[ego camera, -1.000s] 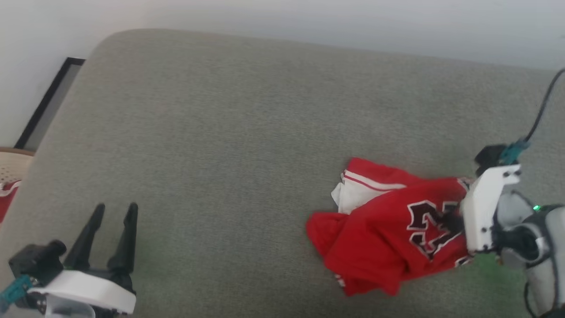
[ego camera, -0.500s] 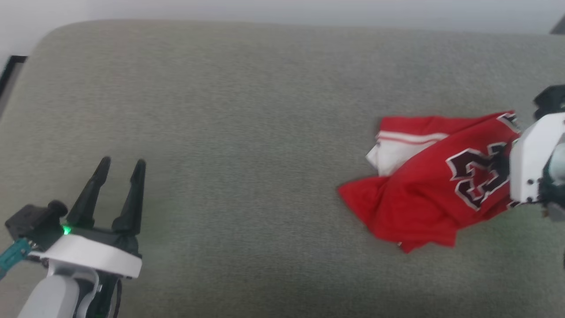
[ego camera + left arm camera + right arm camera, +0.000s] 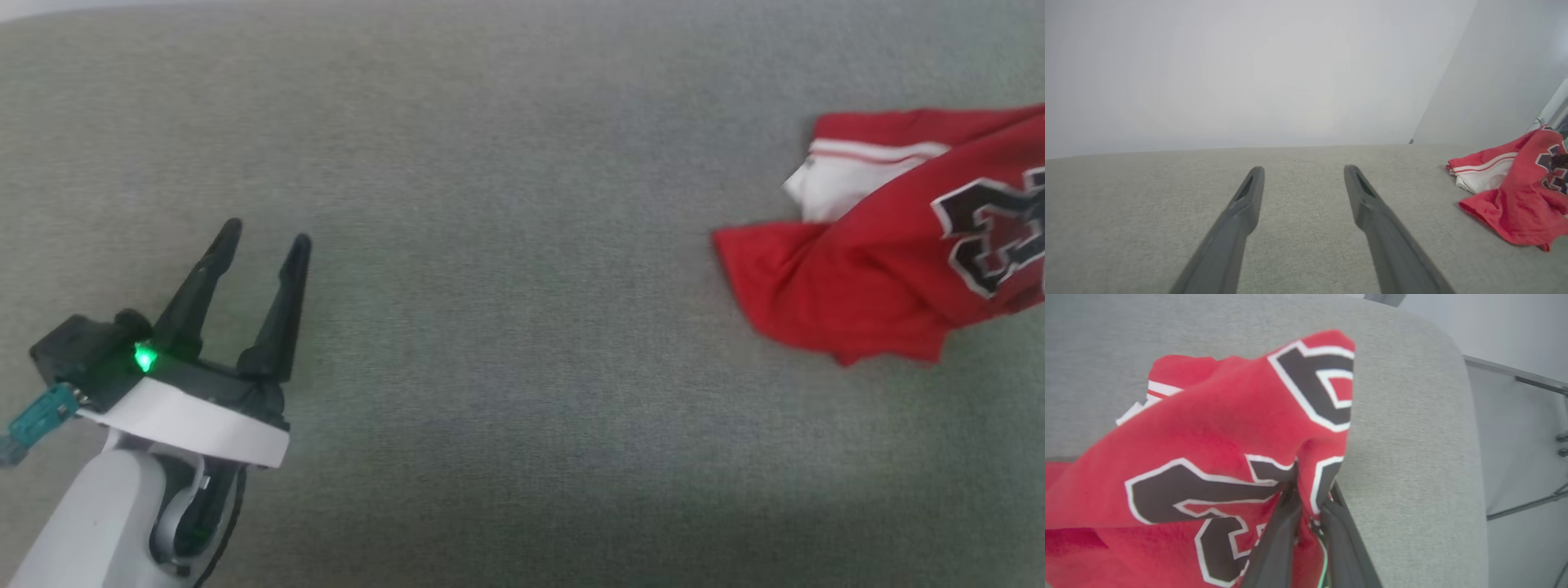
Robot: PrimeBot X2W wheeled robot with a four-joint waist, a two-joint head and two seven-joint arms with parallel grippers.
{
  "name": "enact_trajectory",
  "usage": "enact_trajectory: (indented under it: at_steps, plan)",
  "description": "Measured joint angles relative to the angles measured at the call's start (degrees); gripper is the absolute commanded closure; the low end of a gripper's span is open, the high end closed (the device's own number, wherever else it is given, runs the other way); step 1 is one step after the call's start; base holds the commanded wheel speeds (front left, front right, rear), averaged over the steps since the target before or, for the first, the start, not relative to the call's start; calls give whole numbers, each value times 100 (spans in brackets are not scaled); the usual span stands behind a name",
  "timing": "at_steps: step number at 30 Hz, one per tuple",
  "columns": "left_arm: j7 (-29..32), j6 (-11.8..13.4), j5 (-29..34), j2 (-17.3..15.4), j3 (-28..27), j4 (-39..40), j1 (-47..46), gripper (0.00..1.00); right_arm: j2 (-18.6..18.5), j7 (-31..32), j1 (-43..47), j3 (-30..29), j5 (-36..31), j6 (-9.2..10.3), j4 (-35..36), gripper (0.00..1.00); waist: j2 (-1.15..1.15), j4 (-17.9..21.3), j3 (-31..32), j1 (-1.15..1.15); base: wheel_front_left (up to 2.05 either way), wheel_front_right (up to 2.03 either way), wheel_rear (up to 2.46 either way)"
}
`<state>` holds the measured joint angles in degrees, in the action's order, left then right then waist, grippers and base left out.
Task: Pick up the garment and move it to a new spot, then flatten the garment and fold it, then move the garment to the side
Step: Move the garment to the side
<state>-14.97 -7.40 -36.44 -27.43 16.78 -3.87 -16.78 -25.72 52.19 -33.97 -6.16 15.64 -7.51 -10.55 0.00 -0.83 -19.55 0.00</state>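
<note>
Swung round since a second ago, the head camera has slid the whole scene sideways, so the shirt point(image 3: 865, 269) now lies at the picture's right edge. The right claw point(image 3: 1310, 498) is pressed together on a fold of the shirt, right at the black lettering, and the cloth trails away from its tips onto the grey cushion point(image 3: 506, 245). That single pinch probably serves to carry it to a new spot. The left claw point(image 3: 266, 230) is spread and empty, with the shirt well apart to its right, likely kept ready for a second hold.
</note>
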Motion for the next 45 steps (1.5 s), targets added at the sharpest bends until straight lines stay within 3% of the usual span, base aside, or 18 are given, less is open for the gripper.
enact_trajectory:
  at_steps: [22,35,43,45]
  plan:
    - [0,0,0,-324,699,554,-913,0,-274,-976,-661,-920,-1696,-1,-62,100,0,588,-924,0,0,0,0]
    - [0,0,0,-456,1094,738,-1424,0,-145,-1057,-655,-1628,-2580,-1,211,100,0,693,-1502,0,0,0,0]
    - [0,0,-82,-495,1249,738,-1588,0,208,-1185,-698,-1931,-2896,0,55,100,0,534,-1666,0,0,0,0]
    - [0,0,-104,-505,1280,724,-1590,0,256,-1226,-757,-2008,-2955,0,-42,86,0,490,-1682,0,0,0,0]
